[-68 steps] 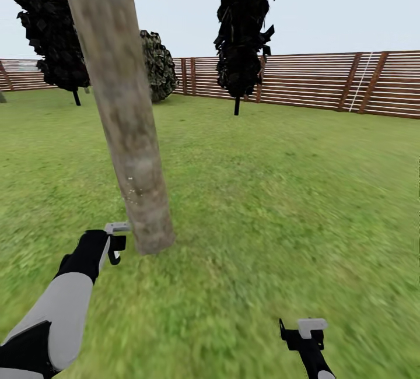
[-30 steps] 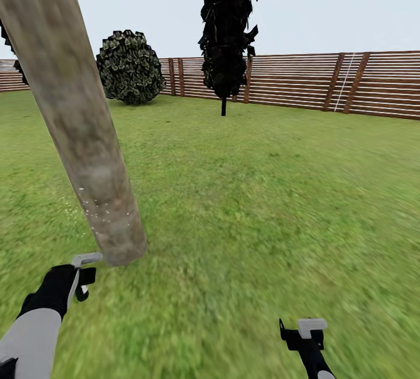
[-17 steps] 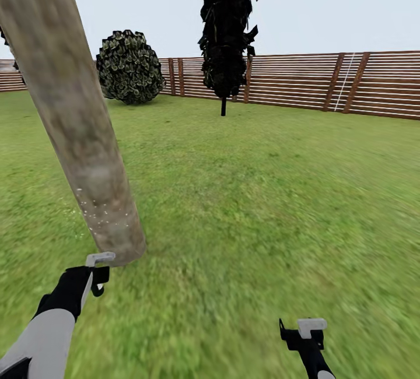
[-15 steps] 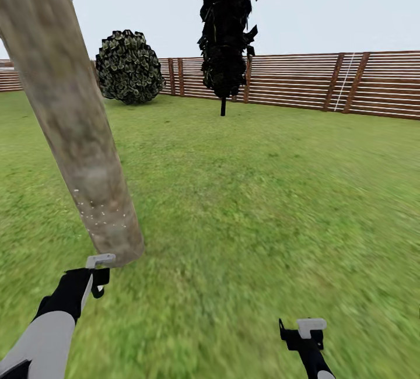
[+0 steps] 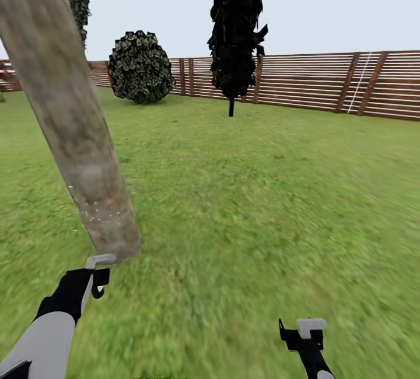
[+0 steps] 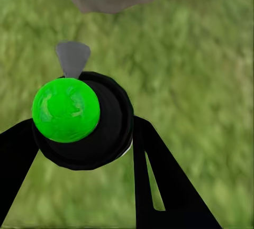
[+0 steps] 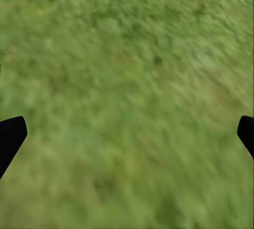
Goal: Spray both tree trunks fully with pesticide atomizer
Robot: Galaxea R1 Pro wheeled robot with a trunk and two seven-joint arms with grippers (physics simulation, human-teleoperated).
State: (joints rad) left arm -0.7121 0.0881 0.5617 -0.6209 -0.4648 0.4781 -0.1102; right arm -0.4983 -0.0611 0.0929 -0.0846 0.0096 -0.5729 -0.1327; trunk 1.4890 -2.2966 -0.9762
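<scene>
The left gripper pinches the pesticide atomizer (a dark round bottle, its top showing green here) just ahead of its fingers, nozzle aimed at the tree trunk, probably for spraying. White pesticide specks dot the mottled bark low down. The right gripper hangs idle, fingers spread, over grass.

flat, even daylight under a pale overcast sky, with no cast shadows and no glare. the grass smears into blur close to the camera, and both wrist views are soft; the distant fence stays crisp.
</scene>
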